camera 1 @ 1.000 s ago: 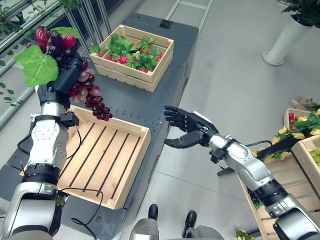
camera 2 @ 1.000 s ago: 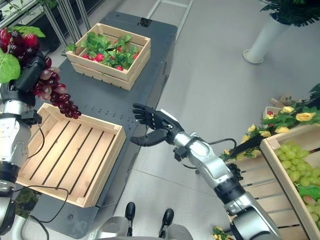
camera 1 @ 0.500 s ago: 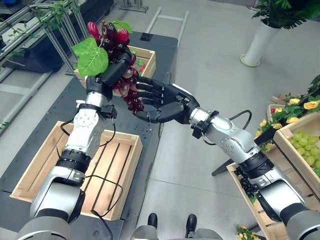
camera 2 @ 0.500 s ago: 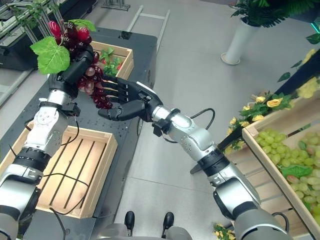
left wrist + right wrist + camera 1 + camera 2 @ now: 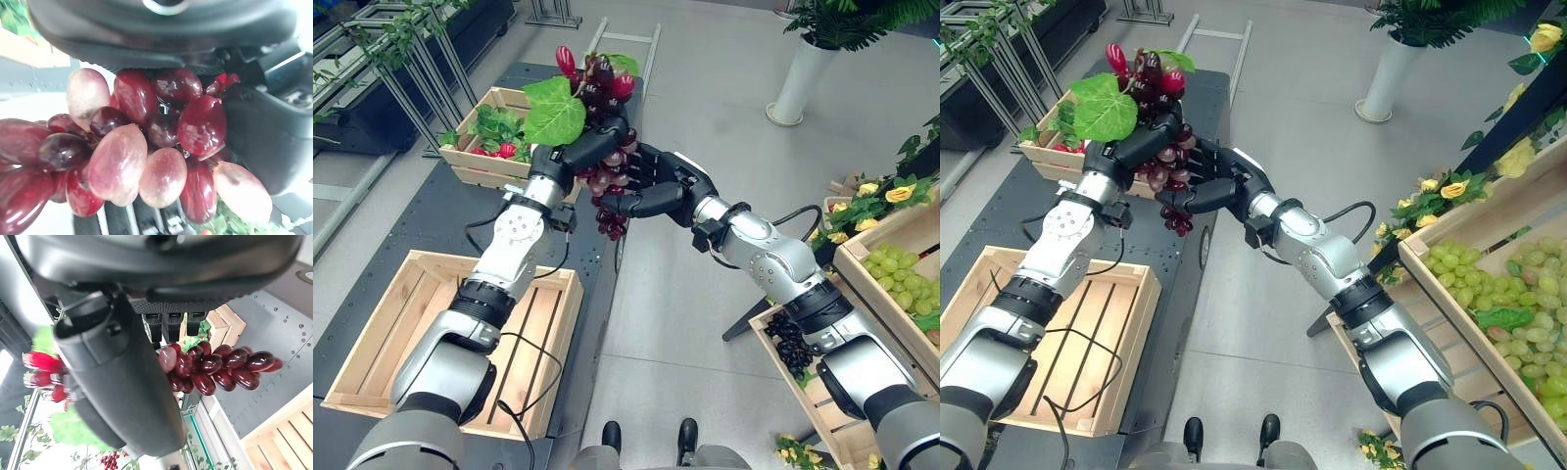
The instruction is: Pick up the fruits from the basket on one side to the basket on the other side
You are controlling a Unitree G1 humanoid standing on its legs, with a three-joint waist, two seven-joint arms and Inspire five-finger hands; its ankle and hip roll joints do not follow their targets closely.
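**Grapes held mid-air in the left robot hand**

- Left robot hand, upper centre of the left eye view: fingers curled round the red grapes, gripping the bunch near its top. Green leaf and a few bright red berries stick up above the hand; the rest of the bunch hangs below it.
- Right robot hand comes in from the right, fingers still open against the side of the same bunch, touching it. Right wrist view shows its thumb and fingers still open round the grapes, with the tail of the bunch sticking out past them.
- Left wrist view: grapes pressed right up against the palm.
- Bunch is in the air over the edge of the dark surface, between the two crates and in neither.
- Empty crate sits lower left on the surface.
- Far crate, upper left, holds leafy greens with red bits; partly hidden behind the left arm.
- Right edge of frame: crate of green grapes with yellow flowers beside it; a dark grape bunch lies on the crate below.
- White planter stands on the floor, upper right.
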